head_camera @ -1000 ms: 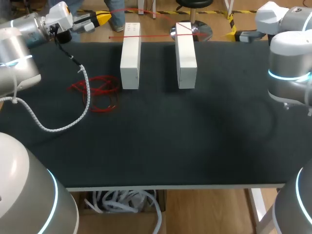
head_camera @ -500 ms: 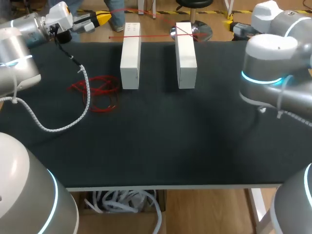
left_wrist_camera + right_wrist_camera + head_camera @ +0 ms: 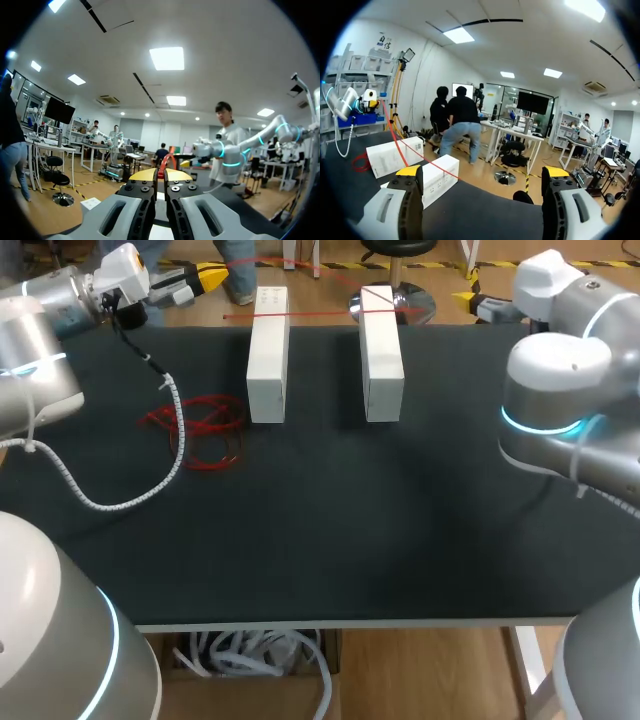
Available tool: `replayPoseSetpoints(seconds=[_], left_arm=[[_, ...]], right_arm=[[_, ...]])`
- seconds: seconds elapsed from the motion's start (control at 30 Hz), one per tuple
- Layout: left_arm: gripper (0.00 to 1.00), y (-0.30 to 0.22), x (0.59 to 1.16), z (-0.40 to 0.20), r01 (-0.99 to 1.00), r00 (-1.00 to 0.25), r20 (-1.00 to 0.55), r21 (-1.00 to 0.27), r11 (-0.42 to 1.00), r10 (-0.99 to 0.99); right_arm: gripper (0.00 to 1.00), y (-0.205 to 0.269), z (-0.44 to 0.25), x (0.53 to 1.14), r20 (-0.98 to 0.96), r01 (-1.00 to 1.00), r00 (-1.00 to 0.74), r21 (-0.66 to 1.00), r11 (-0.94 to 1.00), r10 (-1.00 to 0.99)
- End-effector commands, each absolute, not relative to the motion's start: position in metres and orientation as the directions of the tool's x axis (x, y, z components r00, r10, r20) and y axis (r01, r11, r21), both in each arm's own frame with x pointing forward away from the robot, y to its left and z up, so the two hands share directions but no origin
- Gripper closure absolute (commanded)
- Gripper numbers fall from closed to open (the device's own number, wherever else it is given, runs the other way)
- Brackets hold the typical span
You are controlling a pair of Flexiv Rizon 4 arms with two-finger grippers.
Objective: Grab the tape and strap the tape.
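- trouble spots from above?
- right gripper shows past the table's far edge. red tape (image 3: 200, 425) lies tangled on the black table (image 3: 330, 530) beside two white boxes (image 3: 267, 355), with a strand across them.
- left wrist?
- left gripper (image 3: 160, 175) is pinched on the tape.
- right wrist?
- right gripper (image 3: 482, 172) is spread wide, with the boxes ahead.

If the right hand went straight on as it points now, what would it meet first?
Probably nothing: ahead of the right hand the way looks free beyond the table. The nearer white box lies just beside that line.
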State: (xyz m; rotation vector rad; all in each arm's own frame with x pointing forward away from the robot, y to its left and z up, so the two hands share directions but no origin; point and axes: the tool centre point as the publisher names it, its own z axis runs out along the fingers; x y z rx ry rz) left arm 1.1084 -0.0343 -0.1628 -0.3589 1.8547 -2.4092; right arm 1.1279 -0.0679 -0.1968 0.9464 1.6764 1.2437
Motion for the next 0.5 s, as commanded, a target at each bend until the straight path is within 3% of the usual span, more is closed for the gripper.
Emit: replayPoseSetpoints(seconds=[0.03,0.3,0.5], left_arm=[[1.00,-0.0345,1.1080,-0.1630,-0.078,-0.969,0.136,-0.961,-0.265,-0.207],[1.00,-0.0345,1.1080,-0.1630,-0.078,-0.969,0.136,-0.961,-0.265,-0.207],[1.00,-0.0345,1.1080,-0.1630,-0.078,-0.969,0.136,-0.961,-0.265,-0.207]], right_arm=[[0.00,-0.0694,-0.1987,1.1280,-0.176,0.078,-0.379,0.972,0.221,0.908],[0.00,-0.0694,-0.1987,1.1280,-0.176,0.078,-0.379,0.972,0.221,0.908],[0.00,-0.0699,-0.1896,1.1203,0.136,0.023,-0.333,0.990,-0.136,0.933]])
